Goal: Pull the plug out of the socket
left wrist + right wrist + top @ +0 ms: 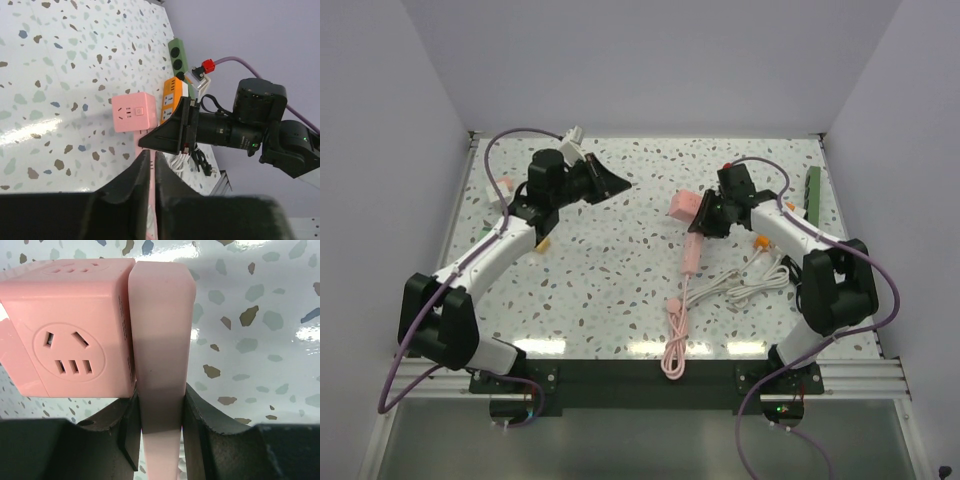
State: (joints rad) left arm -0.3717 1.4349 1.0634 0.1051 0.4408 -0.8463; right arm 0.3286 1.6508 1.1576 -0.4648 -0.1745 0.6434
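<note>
Sitting inside the right claw [160, 412], plug [161, 330] touches socket [70, 325].

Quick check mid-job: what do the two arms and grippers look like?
The left arm and right arm have white links between bulky black joints, each trailed by a purple cable. The left gripper and right gripper are black, with two wedge-shaped fingers.

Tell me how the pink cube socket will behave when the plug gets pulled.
Probably light: the pink cube socket looks plastic, so it may slide along with the pink plug, since nothing pins it. Its flat faces suggest it won't roll.
</note>
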